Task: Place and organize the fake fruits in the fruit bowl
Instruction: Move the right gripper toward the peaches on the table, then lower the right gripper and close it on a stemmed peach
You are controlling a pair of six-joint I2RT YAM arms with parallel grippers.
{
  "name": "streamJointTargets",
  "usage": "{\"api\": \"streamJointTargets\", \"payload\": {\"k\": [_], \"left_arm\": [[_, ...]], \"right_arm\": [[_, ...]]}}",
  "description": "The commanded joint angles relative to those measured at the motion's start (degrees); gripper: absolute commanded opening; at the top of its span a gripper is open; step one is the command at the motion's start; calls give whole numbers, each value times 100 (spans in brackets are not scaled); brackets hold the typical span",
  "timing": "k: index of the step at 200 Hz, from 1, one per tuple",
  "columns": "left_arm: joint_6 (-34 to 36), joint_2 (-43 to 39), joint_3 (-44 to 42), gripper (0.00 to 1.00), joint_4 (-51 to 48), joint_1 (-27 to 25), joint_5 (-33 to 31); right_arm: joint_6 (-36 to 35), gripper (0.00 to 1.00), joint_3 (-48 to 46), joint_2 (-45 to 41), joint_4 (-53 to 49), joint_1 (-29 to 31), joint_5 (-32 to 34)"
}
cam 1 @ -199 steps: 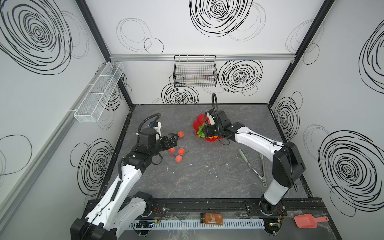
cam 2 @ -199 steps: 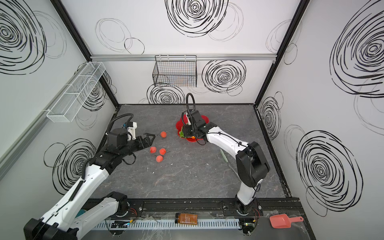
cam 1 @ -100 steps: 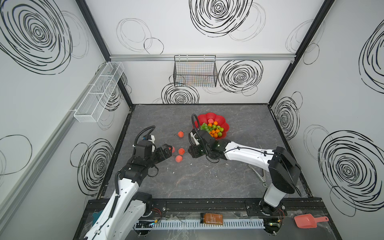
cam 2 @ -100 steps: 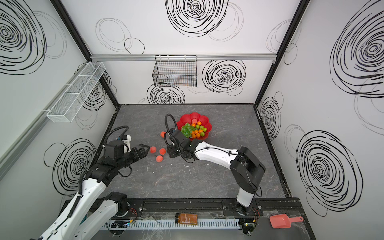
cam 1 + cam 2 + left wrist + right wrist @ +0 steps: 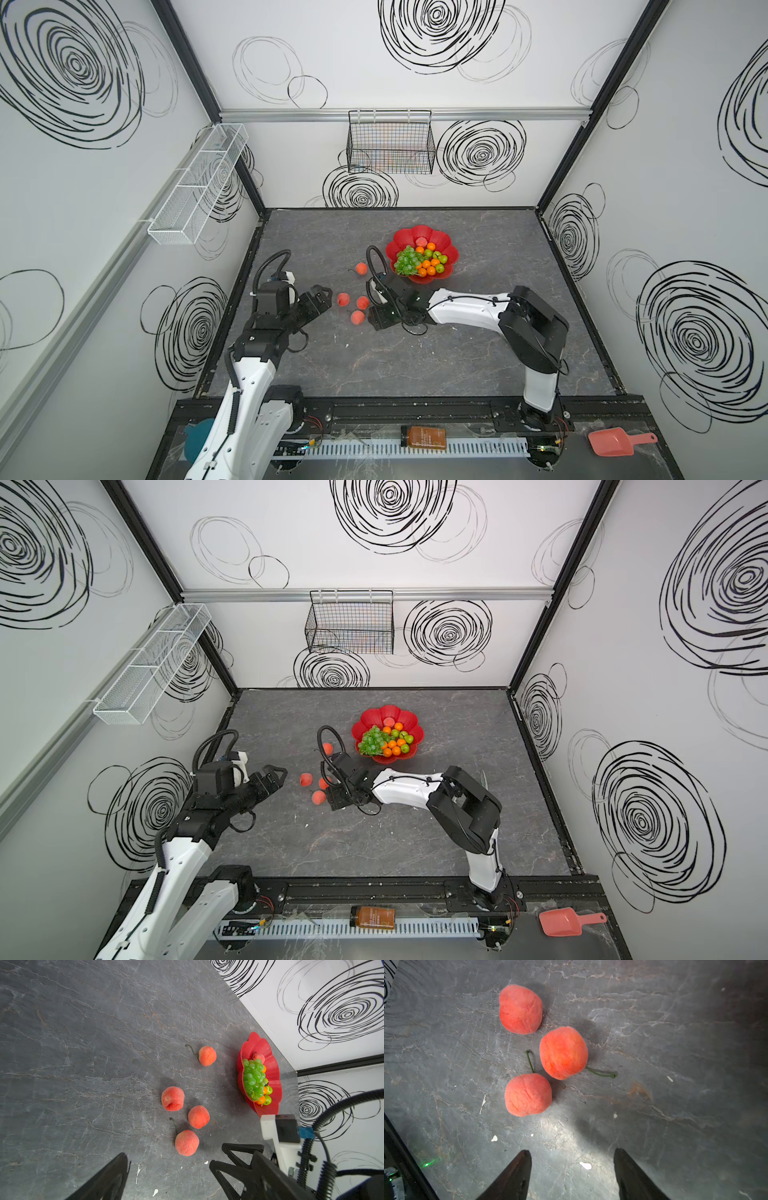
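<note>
The red fruit bowl holds green grapes, oranges, green apples and one peach. Several peaches lie loose on the table left of it: one alone and three close together. My right gripper hangs low just right of the cluster, open, with nothing between its fingers; the nearest peach lies just ahead of them. My left gripper is open and empty on the cluster's left side.
A black wire basket hangs on the back wall and a white mesh shelf on the left wall. An amber bottle and a pink scoop lie on the front rail, off the table.
My right arm has swung away from the bowl, forward and left to the loose peaches, uncovering the bowl and its grapes. My left arm drew back, away from the peaches.
</note>
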Motion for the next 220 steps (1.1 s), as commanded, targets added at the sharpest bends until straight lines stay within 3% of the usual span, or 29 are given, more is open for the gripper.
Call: {"api": "streamJointTargets", "payload": {"k": [1, 37, 95, 220], "left_arm": [[134, 62, -49, 96, 220, 137, 278], [190, 131, -25, 96, 240, 204, 369], [251, 195, 8, 96, 286, 300, 486], [331, 257, 45, 96, 301, 389, 574]], "right_arm": [[77, 73, 285, 152, 102, 37, -135], [53, 76, 452, 361, 57, 29, -261], [-57, 73, 693, 661, 152, 173, -611], [-122, 71, 1420, 1386, -231, 221, -594]]}}
